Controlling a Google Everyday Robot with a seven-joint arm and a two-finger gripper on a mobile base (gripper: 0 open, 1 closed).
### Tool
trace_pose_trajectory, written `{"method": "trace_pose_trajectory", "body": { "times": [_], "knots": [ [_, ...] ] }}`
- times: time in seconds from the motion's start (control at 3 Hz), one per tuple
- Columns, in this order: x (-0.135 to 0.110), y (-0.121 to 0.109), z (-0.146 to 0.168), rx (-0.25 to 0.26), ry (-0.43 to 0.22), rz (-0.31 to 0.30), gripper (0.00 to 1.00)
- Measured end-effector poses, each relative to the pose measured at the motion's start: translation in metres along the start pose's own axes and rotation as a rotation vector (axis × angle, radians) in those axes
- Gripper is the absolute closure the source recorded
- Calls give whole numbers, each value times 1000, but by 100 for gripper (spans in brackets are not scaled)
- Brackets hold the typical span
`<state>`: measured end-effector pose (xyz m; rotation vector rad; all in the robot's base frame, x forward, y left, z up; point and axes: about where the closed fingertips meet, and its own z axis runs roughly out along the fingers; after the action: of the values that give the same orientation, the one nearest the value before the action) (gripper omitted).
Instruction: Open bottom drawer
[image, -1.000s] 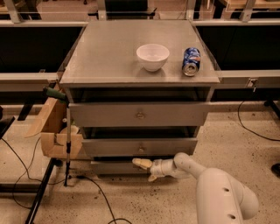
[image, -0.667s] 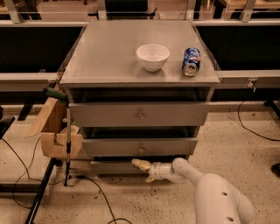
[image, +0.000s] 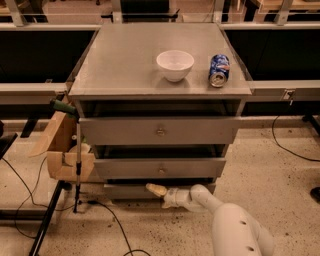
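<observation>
The bottom drawer (image: 125, 190) is the narrow grey front at the foot of the grey cabinet (image: 125, 65), just above the floor. My gripper (image: 159, 192) is low at the middle of that front, reaching in from the right on my white arm (image: 230, 225). It covers the spot where the knob sits, so the knob is hidden. The drawer front lies about level with the two fronts above it.
Above are the middle drawer (image: 200, 167) and the top drawer (image: 115, 131), each with a small knob. A white bowl (image: 175, 64) and a blue can (image: 219, 70) stand on the cabinet top. Left are a cardboard box (image: 65, 150), a green-handled pole (image: 77, 160) and floor cables (image: 107, 212).
My arm's body has shifted a little to the left and lower in view. The gripper stays at the middle of the bottom drawer front, and the drawer has not visibly moved.
</observation>
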<state>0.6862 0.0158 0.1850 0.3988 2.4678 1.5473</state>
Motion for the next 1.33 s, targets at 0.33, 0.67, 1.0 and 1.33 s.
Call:
{"method": "trace_pose_trajectory", "body": {
  "times": [0.33, 0.67, 1.0, 1.33],
  "knots": [
    [-9, -6, 7, 8, -10, -28, 0],
    [-21, -15, 0, 7, -49, -45, 0],
    [-27, -20, -7, 2, -70, -51, 0],
    [-26, -20, -2, -16, -67, -67, 0]
  ]
}}
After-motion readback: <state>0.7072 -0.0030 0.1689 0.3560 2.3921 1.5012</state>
